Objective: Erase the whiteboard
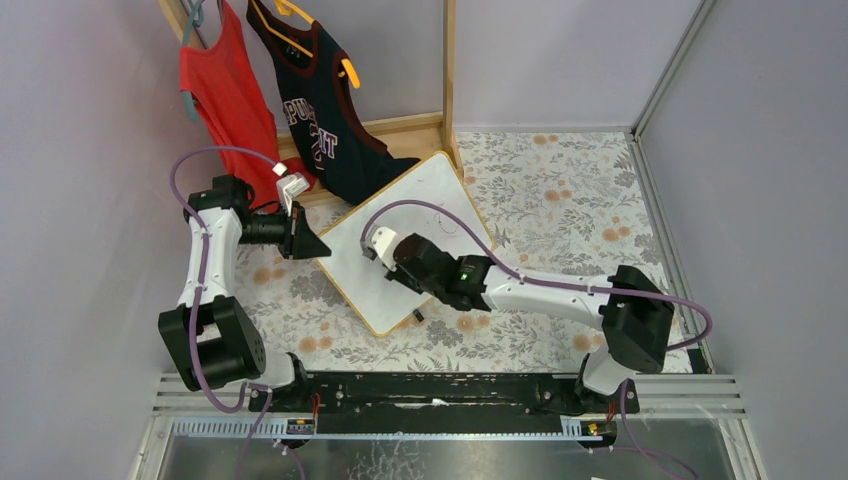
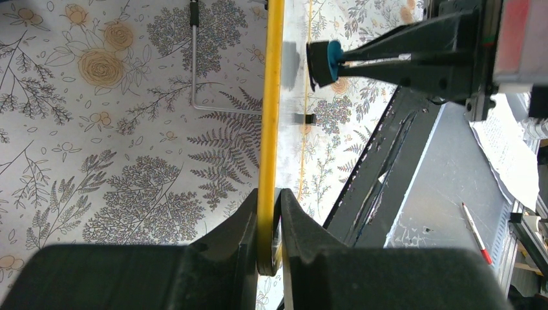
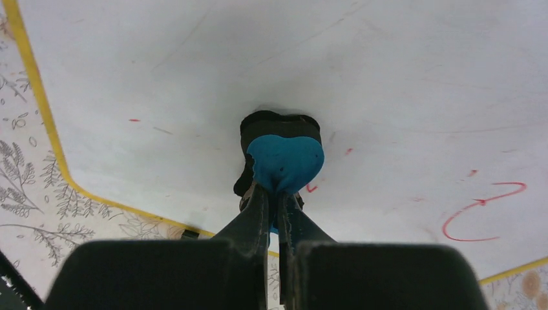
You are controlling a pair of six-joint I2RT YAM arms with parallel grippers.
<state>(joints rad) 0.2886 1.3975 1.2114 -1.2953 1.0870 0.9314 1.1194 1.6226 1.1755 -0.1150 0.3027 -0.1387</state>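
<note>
The whiteboard (image 1: pixel 420 215) with a light-wood frame lies tilted on the floral table, its left corner raised. My left gripper (image 1: pixel 312 243) is shut on that corner; in the left wrist view the jaws clamp the yellow frame edge (image 2: pixel 268 129). My right gripper (image 1: pixel 388 250) is shut on a small blue eraser (image 3: pixel 285 161) with a black felt pad, and presses it on the board face (image 3: pixel 388 77). Red marks remain: a curl (image 3: pixel 481 210) at the right and small specks near the eraser. The eraser also shows in the left wrist view (image 2: pixel 322 63).
A red top (image 1: pixel 225 95) and a dark jersey (image 1: pixel 320 110) hang on a wooden rack (image 1: pixel 450 70) at the back left, touching the board's far corner. A black clip foot (image 1: pixel 418 316) sits at the board's near edge. Grey walls enclose the floral table (image 1: pixel 560 200).
</note>
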